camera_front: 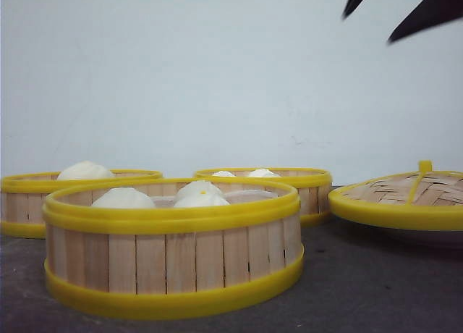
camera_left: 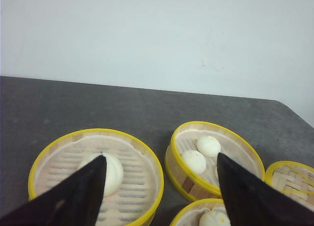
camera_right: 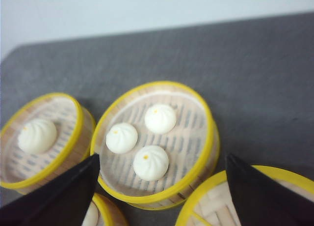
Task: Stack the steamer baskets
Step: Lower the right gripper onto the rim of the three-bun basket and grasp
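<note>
- Near steamer basket (camera_front: 172, 255): closest to the front camera, on the grey bench (camera_front: 376, 282), buns inside.
- Left claw (camera_left: 159, 186): fingers spread wide, holding nothing, above the baskets.
- Right claw (camera_right: 162, 196): spread wide, empty, over the three-bun basket (camera_right: 156, 143).
- One-bun basket (camera_front: 43, 192): at 10 o'clock from the near basket.
- Three-bun basket: at 1 o'clock from it.
- Woven lid (camera_front: 405, 199): at 3 o'clock, apart.
</note>
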Controlling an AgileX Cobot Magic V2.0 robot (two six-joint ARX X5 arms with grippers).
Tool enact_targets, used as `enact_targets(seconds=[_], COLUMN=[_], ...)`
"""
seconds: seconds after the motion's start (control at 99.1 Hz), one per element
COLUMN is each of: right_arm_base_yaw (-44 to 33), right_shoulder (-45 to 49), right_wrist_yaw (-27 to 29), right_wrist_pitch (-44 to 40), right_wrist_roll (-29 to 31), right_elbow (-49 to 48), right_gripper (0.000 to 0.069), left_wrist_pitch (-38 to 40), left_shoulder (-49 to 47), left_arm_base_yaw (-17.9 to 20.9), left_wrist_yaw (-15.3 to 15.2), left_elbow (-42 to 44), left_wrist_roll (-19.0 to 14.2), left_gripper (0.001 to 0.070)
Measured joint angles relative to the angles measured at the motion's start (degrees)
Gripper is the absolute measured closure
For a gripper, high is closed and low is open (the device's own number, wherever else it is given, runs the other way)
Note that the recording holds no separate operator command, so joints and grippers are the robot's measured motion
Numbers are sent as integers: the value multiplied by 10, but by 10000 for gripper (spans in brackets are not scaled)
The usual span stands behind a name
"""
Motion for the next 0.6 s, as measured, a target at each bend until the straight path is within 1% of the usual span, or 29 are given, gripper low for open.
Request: enact_targets(seconds=[0.081,0.171,0.212,0.293,0.454,0.535,0.595], right_arm_base_yaw=[6,10,10,11,19,27,33], right_shoulder=[66,137,173,226,308,339,358], right_wrist_yaw=[3,19,30,34,61,75,81], right_wrist_pitch=[0,-1,-1,-2,-10,-13,-14], right_wrist_roll=[0,0,0,0,0,0,0], right_elbow=[30,65,85,119,180,202,214], right_gripper=[195,206,208,209,227,231,233], left_wrist_pitch=[0,0,0,0,-1,-1,-1], left_shoulder=[0,0,0,0,0,0,0], left_arm_base_yaw=[-5,-10,-13,-17,-23,-24,-26], left_wrist_yaw=[0,1,6,13,16,26,28], left_elbow=[0,0,0,0,0,0,0], left_wrist_roll=[0,0,0,0,0,0,0], left_gripper=[277,277,277,277,277,277,277])
